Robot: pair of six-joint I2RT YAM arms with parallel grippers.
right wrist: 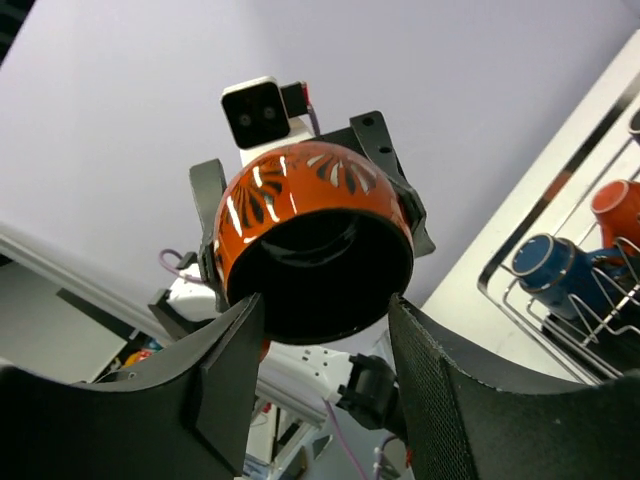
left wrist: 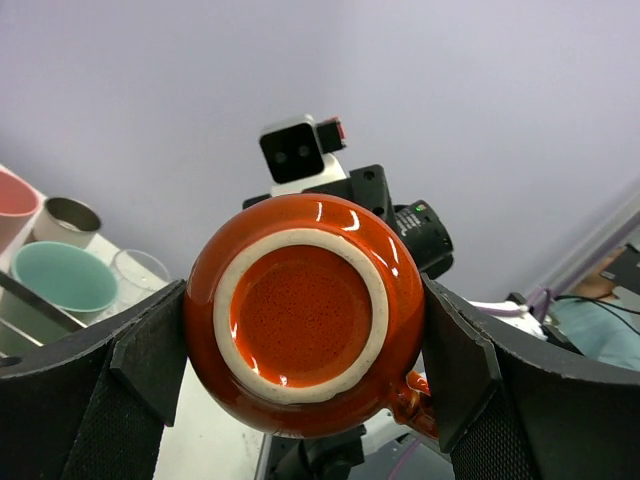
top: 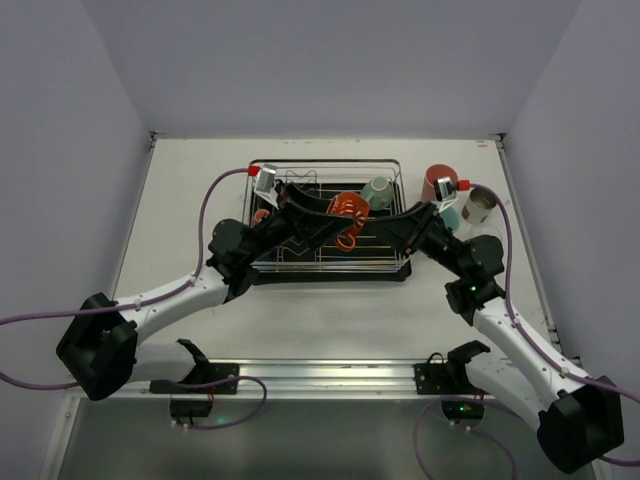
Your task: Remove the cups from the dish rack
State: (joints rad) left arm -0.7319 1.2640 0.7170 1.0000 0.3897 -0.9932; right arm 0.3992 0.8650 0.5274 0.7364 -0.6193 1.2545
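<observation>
One glossy orange ceramic cup (top: 348, 208) hangs between both arms above the silver wire dish rack (top: 325, 163), probably a hand-over toward the right. Left gripper (left wrist: 305, 345) is clamped on its sides. Right gripper (right wrist: 322, 310) is part open just short of the rim, not gripping yet. The rack holds a mint-green mug (top: 377, 192). A pink tumbler (top: 437, 183) and a metal cup (top: 480, 204) stand on the bench (top: 180, 200).

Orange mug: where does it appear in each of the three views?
Top external: orange mug above the dish rack's middle, between both arms.
Left wrist: mug at centre, base toward camera.
Right wrist: mug at centre, mouth toward camera.
Shared landmark: the left gripper clamping it.
</observation>
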